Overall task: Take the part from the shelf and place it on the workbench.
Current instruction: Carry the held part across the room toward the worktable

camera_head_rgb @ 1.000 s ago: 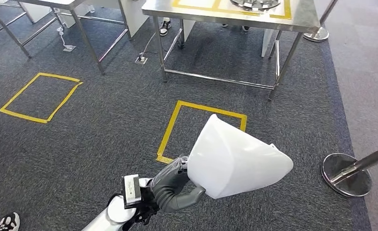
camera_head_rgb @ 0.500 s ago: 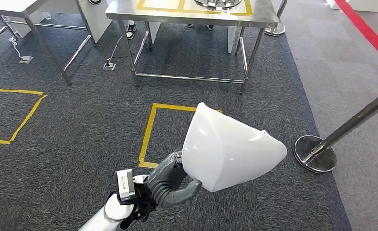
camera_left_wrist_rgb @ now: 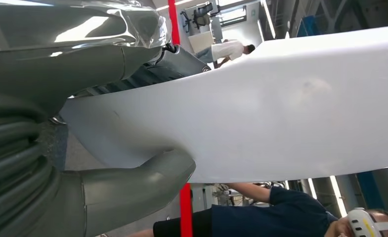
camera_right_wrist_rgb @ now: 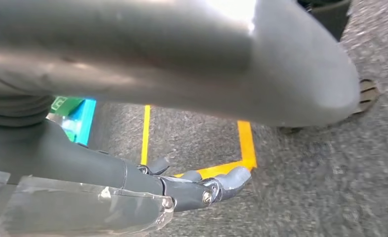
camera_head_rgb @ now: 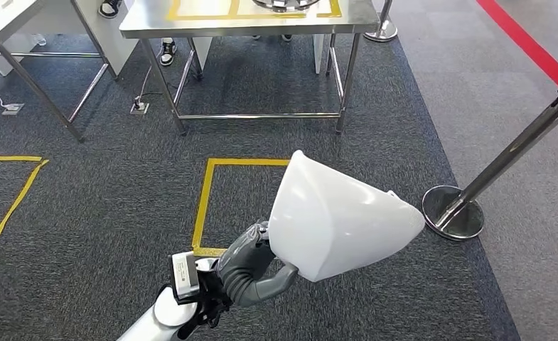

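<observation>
Carrying step: left robot hand [camera_head_rgb: 251,264] grips white part [camera_head_rgb: 340,224]; right robot hand [camera_right_wrist_rgb: 201,187] empty, fingers loosely apart. Next (my guess): close on worktop [camera_head_rgb: 148,25] ahead.

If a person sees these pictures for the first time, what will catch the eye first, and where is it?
First comes the large white part, low in the middle of the head view, held by the left hand over dark carpet. Behind it a yellow tape square marks the floor, and beyond that stands the steel workbench, also taped in yellow. A chrome barrier post stands at the right.
</observation>
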